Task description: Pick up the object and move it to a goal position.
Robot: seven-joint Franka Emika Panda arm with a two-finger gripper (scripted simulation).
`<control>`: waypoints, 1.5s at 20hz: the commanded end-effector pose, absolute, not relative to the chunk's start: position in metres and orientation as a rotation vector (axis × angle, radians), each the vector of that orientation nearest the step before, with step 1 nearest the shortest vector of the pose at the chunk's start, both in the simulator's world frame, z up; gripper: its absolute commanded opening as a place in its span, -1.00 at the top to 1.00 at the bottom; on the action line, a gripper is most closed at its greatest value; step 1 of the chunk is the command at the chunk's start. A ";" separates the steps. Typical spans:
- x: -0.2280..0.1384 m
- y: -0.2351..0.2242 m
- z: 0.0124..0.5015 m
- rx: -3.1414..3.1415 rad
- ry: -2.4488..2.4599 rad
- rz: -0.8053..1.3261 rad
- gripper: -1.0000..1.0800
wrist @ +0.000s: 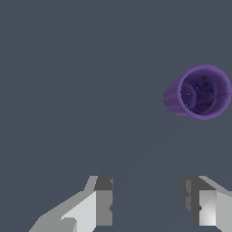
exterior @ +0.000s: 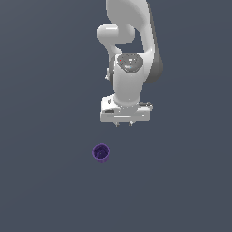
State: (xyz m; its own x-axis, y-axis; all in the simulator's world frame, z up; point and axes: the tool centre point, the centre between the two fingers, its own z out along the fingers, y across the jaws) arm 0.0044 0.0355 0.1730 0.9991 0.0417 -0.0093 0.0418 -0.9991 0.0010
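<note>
The small dark purple cup (exterior: pixel 101 153) stands upright on the grey floor, its hollow inside facing up. It also shows in the wrist view (wrist: pixel 199 93), off to one side of the fingers. My white gripper (exterior: pixel 124 123) hangs above the floor, up and to the exterior view's right of the cup, apart from it. Its two fingers (wrist: pixel 103 199) stand apart with bare floor between them, so the gripper (wrist: pixel 147 199) is open and empty.
The white arm (exterior: pixel 131 41) rises behind the gripper toward the top of the exterior view. The plain grey floor (exterior: pixel 45 181) spreads all around. No goal marker shows.
</note>
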 end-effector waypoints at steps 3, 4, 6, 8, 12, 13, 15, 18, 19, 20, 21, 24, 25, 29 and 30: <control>0.006 0.035 0.169 3.121 0.123 -0.039 -0.23; 0.007 0.034 0.167 3.113 0.144 -0.048 -0.23; 0.009 0.033 0.164 3.094 0.195 -0.069 -0.23; 0.011 0.032 0.159 3.069 0.258 -0.097 -0.23; 0.017 0.027 0.148 2.994 0.416 -0.173 -0.23; 0.018 0.026 0.144 2.969 0.461 -0.196 -0.23; 0.022 0.022 0.137 2.911 0.557 -0.247 -0.23; 0.028 0.014 0.125 2.804 0.709 -0.338 -0.23; 0.030 0.011 0.122 2.764 0.758 -0.369 -0.23; 0.032 0.008 0.118 2.723 0.804 -0.401 -0.23; 0.034 0.005 0.114 2.681 0.849 -0.434 -0.23; 0.041 -0.005 0.105 2.550 0.972 -0.531 -0.23; 0.043 -0.008 0.102 2.506 1.008 -0.564 -0.23; 0.050 -0.019 0.095 2.344 1.119 -0.679 -0.23; 0.052 -0.021 0.094 2.309 1.140 -0.704 -0.23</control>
State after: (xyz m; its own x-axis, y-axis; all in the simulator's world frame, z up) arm 0.0489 -0.0170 0.0952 0.5660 0.5789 -0.5869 0.7905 -0.5833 0.1869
